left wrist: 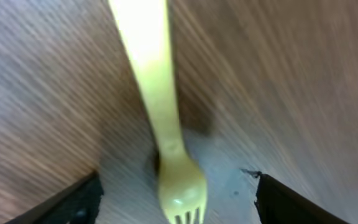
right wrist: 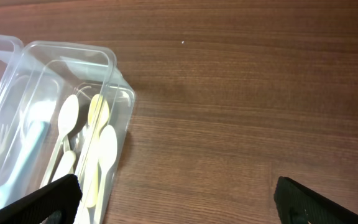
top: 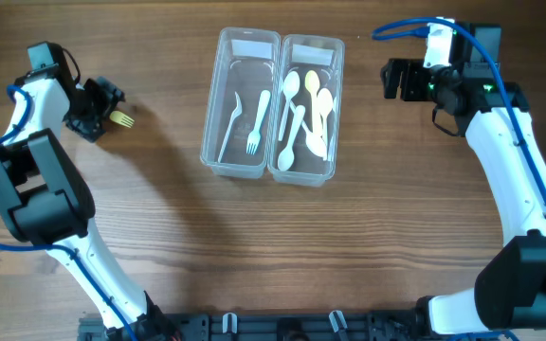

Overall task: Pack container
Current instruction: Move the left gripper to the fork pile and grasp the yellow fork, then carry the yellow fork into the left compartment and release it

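Just wood-grain tbl (top: 254,256) w/ clear containers (top: 240,80).

Fork (top: 122,120) on table (top: 273,246) left of containers (top: 224,95), spoons (top: 301,114) in right container (top: 338,95)

Wooden table (top: 349,256), two clear containers (top: 240,76) side by side, yellow fork (top: 122,119) at left

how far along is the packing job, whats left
Done: spoons sit in the spoon tub, a white fork in the fork tub beside it. In hand: the left pincer, open, straddles a yellow fork lying on the table, not gripping it. Left: grasp that fork and add it, likely to the fork tub. The right pincer is open and empty.
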{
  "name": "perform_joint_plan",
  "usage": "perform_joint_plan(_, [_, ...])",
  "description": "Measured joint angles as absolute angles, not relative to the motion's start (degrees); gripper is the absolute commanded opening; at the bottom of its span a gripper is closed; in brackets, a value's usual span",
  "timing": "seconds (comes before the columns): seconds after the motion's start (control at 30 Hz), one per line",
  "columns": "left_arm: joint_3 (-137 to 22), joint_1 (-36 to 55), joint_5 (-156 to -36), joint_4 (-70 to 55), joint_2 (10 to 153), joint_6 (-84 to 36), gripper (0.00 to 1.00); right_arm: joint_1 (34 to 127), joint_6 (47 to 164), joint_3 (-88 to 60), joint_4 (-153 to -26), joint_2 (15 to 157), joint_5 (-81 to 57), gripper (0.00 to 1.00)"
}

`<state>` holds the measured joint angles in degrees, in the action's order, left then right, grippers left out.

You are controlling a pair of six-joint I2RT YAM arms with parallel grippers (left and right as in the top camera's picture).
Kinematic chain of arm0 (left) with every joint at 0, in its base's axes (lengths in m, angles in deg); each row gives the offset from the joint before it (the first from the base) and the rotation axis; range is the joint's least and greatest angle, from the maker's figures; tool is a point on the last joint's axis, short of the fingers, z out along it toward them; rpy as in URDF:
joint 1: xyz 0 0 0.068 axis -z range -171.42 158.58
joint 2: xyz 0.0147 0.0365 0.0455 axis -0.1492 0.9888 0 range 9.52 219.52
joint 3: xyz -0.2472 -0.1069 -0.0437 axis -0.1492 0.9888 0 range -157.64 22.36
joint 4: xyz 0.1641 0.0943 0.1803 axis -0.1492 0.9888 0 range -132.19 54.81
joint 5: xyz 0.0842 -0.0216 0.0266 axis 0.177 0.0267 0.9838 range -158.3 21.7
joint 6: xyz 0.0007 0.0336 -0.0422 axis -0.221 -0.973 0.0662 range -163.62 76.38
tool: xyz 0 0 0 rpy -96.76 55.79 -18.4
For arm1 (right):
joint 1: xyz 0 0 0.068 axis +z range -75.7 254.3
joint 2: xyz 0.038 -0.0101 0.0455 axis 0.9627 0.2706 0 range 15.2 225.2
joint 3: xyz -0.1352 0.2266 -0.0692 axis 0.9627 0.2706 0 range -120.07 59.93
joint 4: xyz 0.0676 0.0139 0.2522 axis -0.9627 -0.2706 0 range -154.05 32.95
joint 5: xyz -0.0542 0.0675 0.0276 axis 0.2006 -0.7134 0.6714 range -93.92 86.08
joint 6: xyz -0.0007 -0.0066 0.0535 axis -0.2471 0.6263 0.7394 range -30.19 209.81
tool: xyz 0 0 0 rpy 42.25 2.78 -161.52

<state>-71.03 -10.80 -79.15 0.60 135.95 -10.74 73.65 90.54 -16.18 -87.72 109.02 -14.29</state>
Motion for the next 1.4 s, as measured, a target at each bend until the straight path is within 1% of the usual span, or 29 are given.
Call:
perform_joint_plan(0.07, [-71.05, -10.16, -76.09, 1.19, 135.95, -8.73, 0.81, 73.65, 90.54, -16.18, -87.72, 109.02, -14.29, 1.0])
perform_joint_plan(0.27, [-70.64, -4.24, -63.75, 1.32, 135.97, -4.88, 0.82, 73.65, 90.54, -16.18, -87.72, 109.02, -14.29, 1.0])
perform_joint_plan(0.37, [-70.44, -1.24, -60.51, 1.41, 136.08, -2.76, 0.75, 73.65, 90.54, -16.18, -87.75, 109.02, -14.29, 1.0])
perform_joint_plan(0.47, [-70.22, 0.92, -59.07, 1.25, 136.1, -0.77, 0.73, 73.65, 90.54, -16.18, -87.72, 109.02, -14.29, 1.0])
perform_joint_plan(0.57, [-70.22, 1.01, -58.94, 1.25, 136.1, 0.98, 0.71, 73.65, 90.54, -16.18, -87.72, 109.02, -14.29, 1.0])
perform_joint_plan(0.6, [-70.22, 0.88, -58.98, 1.23, 136.1, 1.81, 0.68, 73.65, 90.54, -16.18, -87.72, 109.02, -14.29, 1.0])
perform_joint_plan(0.67, [-70.22, 0.61, -59.11, 1.23, 136.1, 3.14, 0.58, 73.65, 90.54, -16.18, -87.75, 109.02, -14.29, 1.0])
perform_joint_plan(0.77, [-70.2, -0.35, -59.16, 1.1, 136.1, 4.38, 0.55, 73.65, 90.54, -16.18, -87.75, 109.02, -14.29, 1.0])
perform_joint_plan(0.83, [-70.2, -1.11, -59.16, 0.99, 136.1, 4.76, 0.49, 73.65, 90.54, -16.18, -87.72, 109.02, -14.29, 1.0])
perform_joint_plan(0.9, [-70.2, -1.94, -59.13, 1.17, 136.1, 5.15, 0.38, 73.65, 90.54, -16.18, -87.72, 109.02, -14.29, 1.0])
perform_joint_plan(0.93, [-70.2, -2.38, -59.13, 1.3, 136.1, 5.22, 0.34, 73.65, 90.54, -16.18, -87.72, 109.02, -14.29, 1.0])
perform_joint_plan(1.0, [-70.18, -3.06, -59.13, 1.32, 136.13, 4.6, 0.26, 73.65, 90.54, -16.18, -87.72, 109.02, -14.29, 1.0])
perform_joint_plan(1.07, [-70.13, -3.23, -59.11, 1.32, 136.13, 4.14, 0.21, 73.65, 90.54, -16.18, -87.72, 109.02, -14.29, 1.0])
perform_joint_plan(1.3, [-70.13, -3.17, -58.89, 1.71, 136.13, 3.6, 0.2, 73.65, 90.54, -16.18, -87.72, 109.02, -14.29, 1.0])
perform_joint_plan(1.4, [-70.13, -3.17, -58.91, 2.32, 136.04, 3.58, 0.18, 73.65, 90.54, -16.18, -87.72, 109.02, -14.29, 1.0])
